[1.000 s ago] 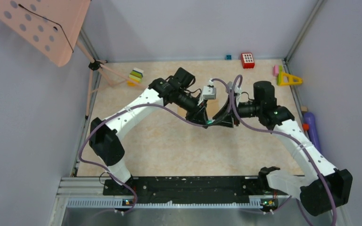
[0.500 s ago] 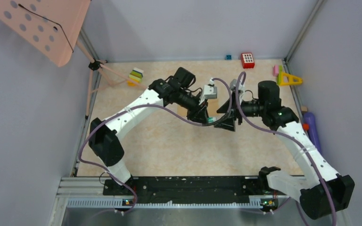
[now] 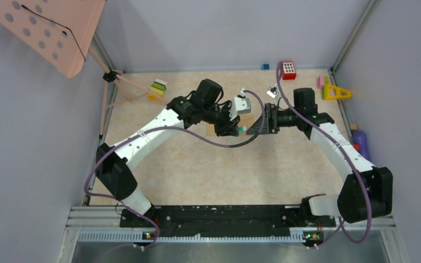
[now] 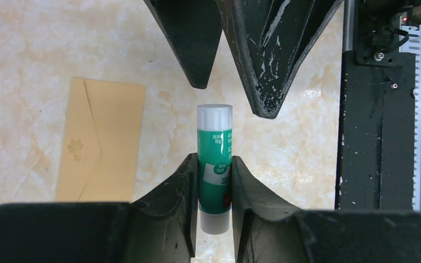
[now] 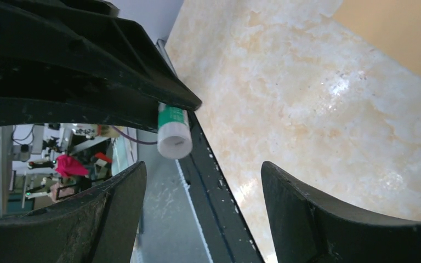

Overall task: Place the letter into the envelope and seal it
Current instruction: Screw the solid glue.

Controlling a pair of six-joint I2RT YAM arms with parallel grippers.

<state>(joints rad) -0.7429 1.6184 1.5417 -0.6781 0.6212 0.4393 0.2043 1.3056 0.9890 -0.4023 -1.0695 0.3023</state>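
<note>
"Tan kraft envelope [image 4: 101,148]: where does it lie?"

"Flat on the marbled table [image 3: 225,175], flap folded down, around mid-table. From above, the left arm hides most of it, and only a bit shows beside the wrist."

"And the grippers?"

"The left gripper [image 4: 214,161] is clamped on a green glue stick [image 4: 214,137], white cap pointing out toward the right gripper [image 4: 233,98]. That one has its jaws spread wide, tips just past the cap, touching nothing."

"What stands around?"

"Everything else hugs the edges. A red block [image 3: 288,70] and a small blue cube [image 3: 265,67] sit at the far wall, with a yellow triangle [image 3: 337,92] in the far right corner. A purple object [image 3: 362,148] lies along the right wall. Stacked coloured blocks [image 3: 158,89] sit far left, by the legs of a stand bearing a pink perforated board [image 3: 49,33]."

"Room to move?"

"Open tabletop runs from the grippers to the black rail [image 3: 219,216] carrying the bases. Both grippers meet above the table, just right of the envelope."
</note>
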